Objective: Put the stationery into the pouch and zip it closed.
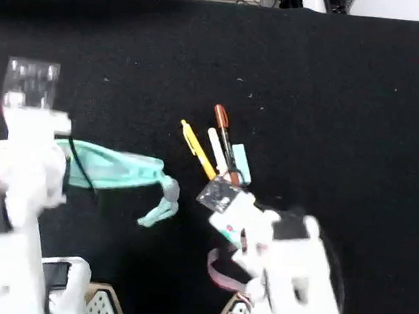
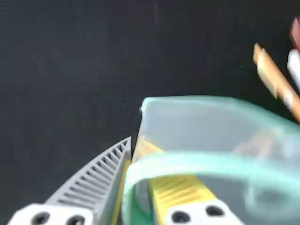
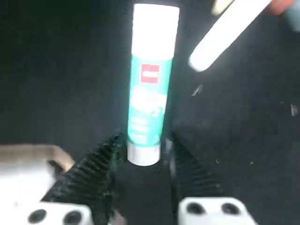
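Glue stick (image 3: 147, 93) sits between my right arm's jaws, which are closed to a narrow gap around its lower end, one ribbed face pressed to each side; the stick points straight out from them, with a white pen (image 3: 229, 33) lying off to the right of its capped end. From the high view, that arm comes up from the lower right of the frame and ends near the middle, right at the cluster of stationery on the black worktop (image 1: 348, 103): a yellow pen (image 1: 197, 148), the white pen and a brown marker (image 1: 224, 140) lie side by side, slanted, close together. My left arm's jaws are clamped on the rim of the teal see-through pouch (image 2: 197, 136), the grey jaw outside the wall and the yellow one inside the mouth. In the high view the pouch stretches from that arm at the left edge toward the centre, its far end near the yellow pen but apart from it.
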Tool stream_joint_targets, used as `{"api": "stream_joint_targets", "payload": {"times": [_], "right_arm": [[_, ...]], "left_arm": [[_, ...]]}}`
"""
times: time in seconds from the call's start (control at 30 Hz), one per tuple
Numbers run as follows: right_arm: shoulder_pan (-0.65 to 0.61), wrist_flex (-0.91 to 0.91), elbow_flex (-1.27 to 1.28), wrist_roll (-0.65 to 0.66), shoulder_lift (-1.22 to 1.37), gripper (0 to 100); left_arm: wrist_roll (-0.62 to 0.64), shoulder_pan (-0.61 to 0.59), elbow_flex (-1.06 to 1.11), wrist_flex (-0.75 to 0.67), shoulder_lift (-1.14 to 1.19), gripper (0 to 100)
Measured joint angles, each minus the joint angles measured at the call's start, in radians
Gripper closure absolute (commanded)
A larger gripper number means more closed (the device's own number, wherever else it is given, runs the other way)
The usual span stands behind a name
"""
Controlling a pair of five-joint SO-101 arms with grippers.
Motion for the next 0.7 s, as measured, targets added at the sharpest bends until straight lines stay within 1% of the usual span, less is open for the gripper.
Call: {"api": "stream_joint_targets", "payload": {"times": [0.07,0.13,0.7], "right_arm": [[-0.003,0.003,0.015,-0.015,-0.074,85.2],[-0.003,0.005,0.018,-0.018,-0.101,85.2],[-0.003,0.005,0.018,-0.020,-0.106,85.2]], "left_arm": [[-0.005,0.005,0.222,-0.028,-0.072,97],[-0.005,0.005,0.279,-0.037,-0.097,97],[-0.005,0.005,0.307,-0.038,-0.103,97]]}}
